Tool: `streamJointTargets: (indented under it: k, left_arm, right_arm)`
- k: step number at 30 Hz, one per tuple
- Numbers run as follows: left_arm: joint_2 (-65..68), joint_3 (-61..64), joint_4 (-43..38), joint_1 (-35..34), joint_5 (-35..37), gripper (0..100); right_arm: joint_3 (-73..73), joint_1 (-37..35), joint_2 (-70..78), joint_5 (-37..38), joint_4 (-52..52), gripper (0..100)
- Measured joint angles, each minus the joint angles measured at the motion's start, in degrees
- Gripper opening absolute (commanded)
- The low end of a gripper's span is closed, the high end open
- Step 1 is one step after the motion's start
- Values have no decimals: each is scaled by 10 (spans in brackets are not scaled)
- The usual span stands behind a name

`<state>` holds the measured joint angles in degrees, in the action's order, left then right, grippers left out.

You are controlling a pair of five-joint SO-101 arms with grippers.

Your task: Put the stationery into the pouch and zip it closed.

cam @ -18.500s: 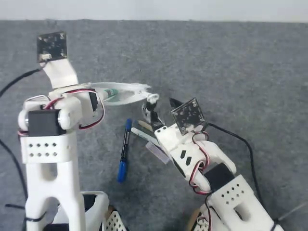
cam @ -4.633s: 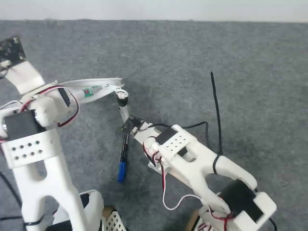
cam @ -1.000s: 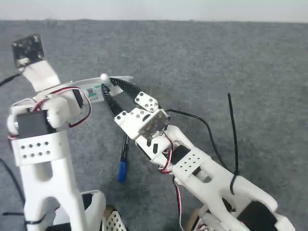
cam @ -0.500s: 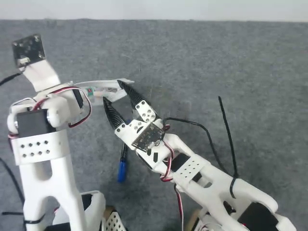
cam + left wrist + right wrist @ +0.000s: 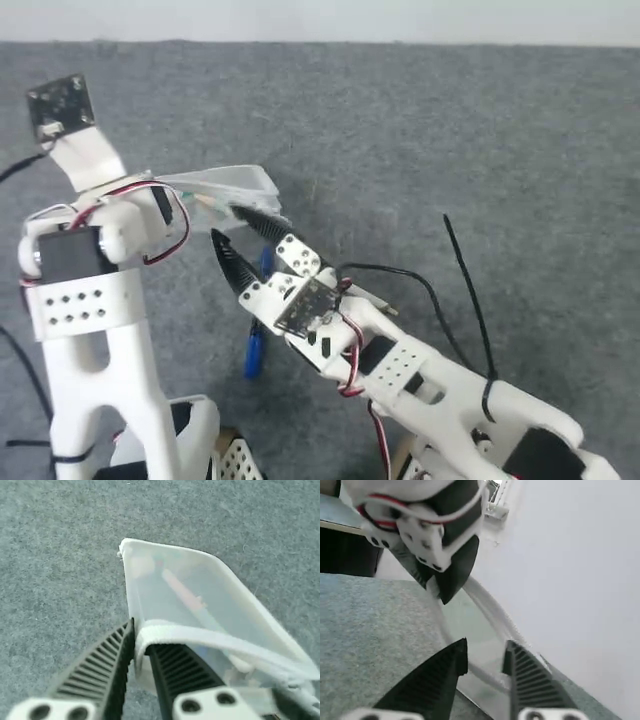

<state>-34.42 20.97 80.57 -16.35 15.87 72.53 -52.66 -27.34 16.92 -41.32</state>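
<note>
The left gripper [image 5: 139,639] is clamping the white rim of the translucent pouch [image 5: 200,605] and is holding it above the grey worktop [image 5: 480,130]. The mouth of the pouch is standing open, and a pen-like piece [image 5: 182,592] is lying inside it. The right gripper [image 5: 229,226] is hovering at the free end of the pouch with its jaws apart and its edge between them. From its wrist camera the rim of the pouch is passing between the open jaws, but it cannot be told if they are touching it. A blue pen [image 5: 254,352] is lying on the worktop, near the pouch and partly under the right arm.

The filling seems not finished, because this pen is not yet in the pouch. To do the step well, the right gripper probably needs to go down to the pen and close on its middle, so that the pen is not tipping when lifted. The left gripper should hold the mouth of the pouch wide and steady. The pen should enter point first along the length of the pouch, and only then should the zip be pulled.
</note>
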Motion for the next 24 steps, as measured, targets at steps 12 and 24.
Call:
streamJointTargets:
  k: [12,24]
  left_arm:
    - [0,0,0,0,0,10]
    - [0,0,-11,-55,0,10]
  right_arm:
    - [14,-2,-190,-55,180,59]
    - [14,12,-321,-146,522,63]
